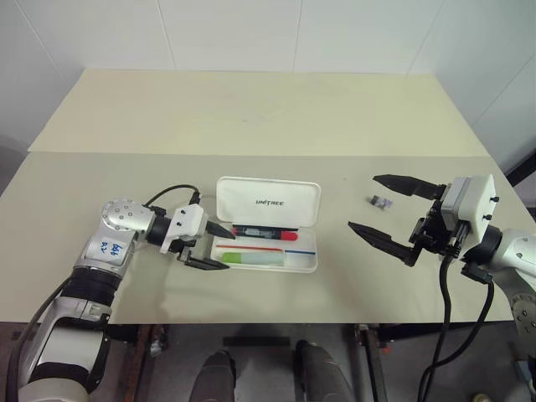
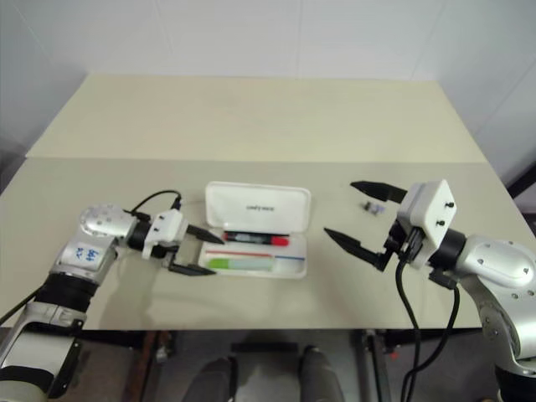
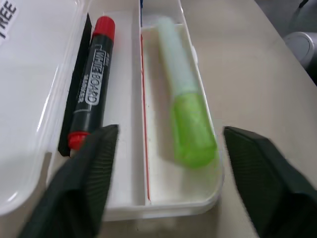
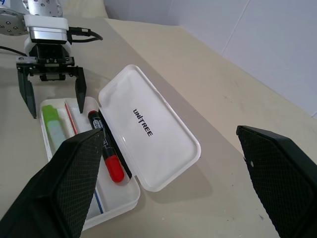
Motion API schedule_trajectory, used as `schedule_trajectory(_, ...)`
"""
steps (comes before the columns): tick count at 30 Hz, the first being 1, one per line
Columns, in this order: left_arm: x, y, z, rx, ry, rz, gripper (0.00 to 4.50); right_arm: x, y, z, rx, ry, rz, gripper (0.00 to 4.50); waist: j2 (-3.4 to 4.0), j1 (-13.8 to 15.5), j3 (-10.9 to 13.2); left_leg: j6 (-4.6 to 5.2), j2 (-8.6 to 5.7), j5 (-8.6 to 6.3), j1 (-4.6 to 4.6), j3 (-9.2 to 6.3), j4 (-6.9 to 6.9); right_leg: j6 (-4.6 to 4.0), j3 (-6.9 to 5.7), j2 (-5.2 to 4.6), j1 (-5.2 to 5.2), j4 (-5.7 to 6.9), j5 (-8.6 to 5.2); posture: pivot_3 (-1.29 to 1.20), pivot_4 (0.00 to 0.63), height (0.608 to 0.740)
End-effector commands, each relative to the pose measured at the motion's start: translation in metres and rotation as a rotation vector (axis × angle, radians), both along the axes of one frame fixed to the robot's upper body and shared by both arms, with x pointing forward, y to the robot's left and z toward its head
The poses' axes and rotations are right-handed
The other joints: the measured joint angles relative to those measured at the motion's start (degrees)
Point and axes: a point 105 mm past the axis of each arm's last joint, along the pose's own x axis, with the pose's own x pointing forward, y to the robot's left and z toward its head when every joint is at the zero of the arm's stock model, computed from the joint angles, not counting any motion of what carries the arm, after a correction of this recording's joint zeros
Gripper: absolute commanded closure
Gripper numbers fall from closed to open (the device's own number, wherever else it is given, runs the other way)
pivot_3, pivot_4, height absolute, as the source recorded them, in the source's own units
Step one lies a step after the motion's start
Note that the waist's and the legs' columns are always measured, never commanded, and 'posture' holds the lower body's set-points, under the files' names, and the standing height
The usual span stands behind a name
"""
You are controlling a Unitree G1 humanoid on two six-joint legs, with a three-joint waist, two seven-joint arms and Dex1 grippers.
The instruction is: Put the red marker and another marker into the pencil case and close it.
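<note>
The white pencil case lies open on the table, its lid with dark lettering standing up at the back. The red marker lies in the back compartment, red cap to the right. Another marker, light green, lies in the front compartment. My left gripper is open at the case's left end. Its fingers stand on either side of the green marker's end, with gaps between them and it. My right gripper hangs open above the table to the right of the case, holding nothing.
A small dark grey object lies on the table between the right gripper's fingers and further back. A seam divides the near table from the far one. The table's front edge runs close below the case.
</note>
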Motion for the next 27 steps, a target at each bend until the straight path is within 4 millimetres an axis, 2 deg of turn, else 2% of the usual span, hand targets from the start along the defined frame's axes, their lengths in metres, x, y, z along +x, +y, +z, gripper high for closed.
schedule_trajectory(1, 0.001, -0.003, 0.012, -0.011, -0.056, -0.013, 0.02, -0.003, 0.003, 0.007, 0.011, -0.04, 0.015, 0.0, 0.0, 0.0, 0.0, 0.0, 0.0, 0.0, 0.0, 0.0, 0.0, 0.0, 0.0, 0.0, 0.0, 0.0, 0.0, 0.0, 0.15, 0.74)
schedule_trajectory(13, 0.004, -0.005, 0.026, -0.121, -0.093, 0.037, 0.02, 0.0, 0.006, 0.006, 0.015, -0.036, 0.036, 0.0, 0.0, 0.0, 0.0, 0.0, 0.0, 0.0, 0.0, 0.0, 0.0, 0.03, 0.0, 0.0, 0.0, 0.02, 0.02, 0.0, 0.15, 0.74)
schedule_trajectory(27, 0.01, -0.012, 0.024, -0.105, -0.136, 0.076, 0.02, 0.001, 0.008, 0.009, 0.013, -0.046, 0.039, 0.0, 0.0, 0.0, 0.0, 0.0, 0.0, 0.0, 0.0, 0.0, 0.01, 0.11, 0.0, 0.0, 0.0, 0.02, 0.06, 0.0, 0.15, 0.74)
